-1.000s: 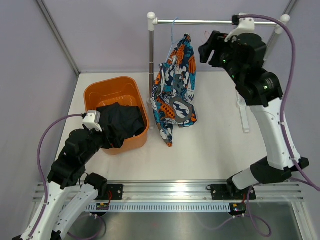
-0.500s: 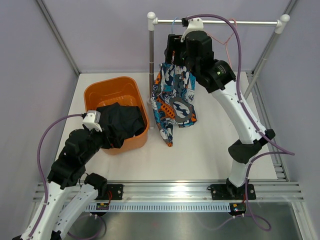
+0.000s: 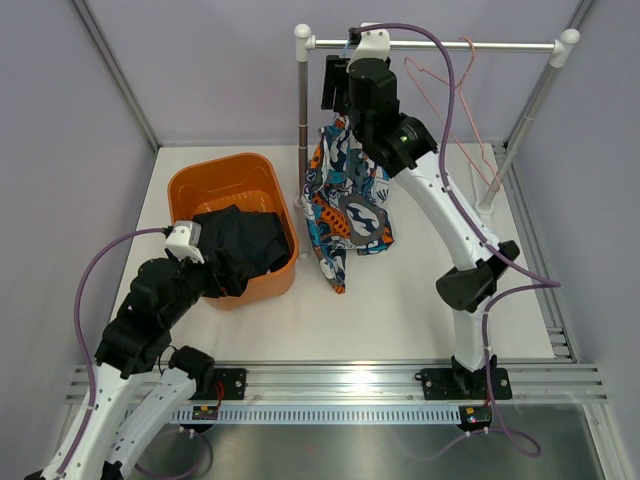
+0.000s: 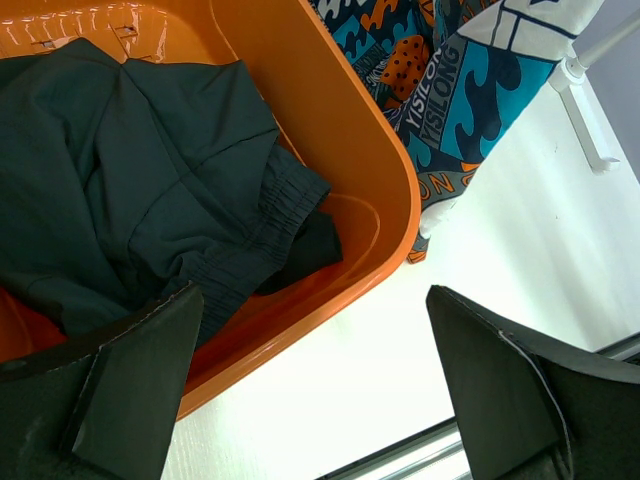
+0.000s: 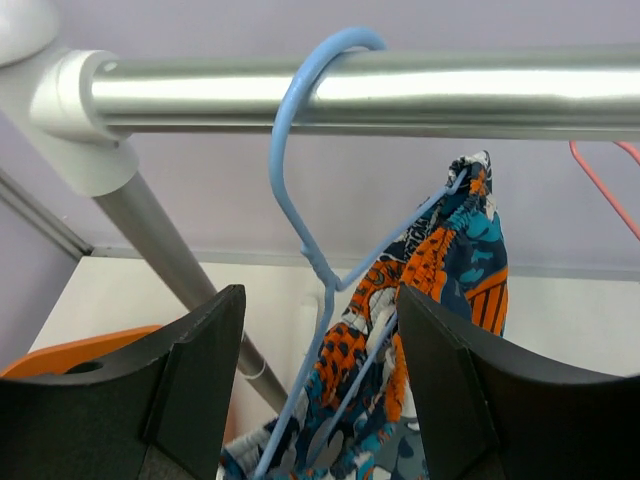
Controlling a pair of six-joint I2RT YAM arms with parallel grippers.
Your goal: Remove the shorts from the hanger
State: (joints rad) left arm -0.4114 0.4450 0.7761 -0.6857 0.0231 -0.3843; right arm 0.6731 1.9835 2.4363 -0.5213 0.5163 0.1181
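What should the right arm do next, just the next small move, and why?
Probably ease the right gripper forward so its open fingers straddle the bunched waistband of the shorts, ready to close. It holds nothing yet, and the shorts hang on the blue hanger hooked over the rail, framed between its fingers in the wrist view.

Rail [image 5: 420, 90], blue hanger [image 5: 280, 140] close ahead of right claw [image 5: 318, 300]; table [image 3: 430, 270] beside shorts [image 3: 350, 190] seemingly open.

Bright, even light all round here, with only soft shadows on the white table [image 3: 400, 310]. A glare streak runs along the metal rail [image 5: 420, 88] in the right wrist view. In the left wrist view the dark fingers [image 4: 510, 390] at the bottom of frame look soft.
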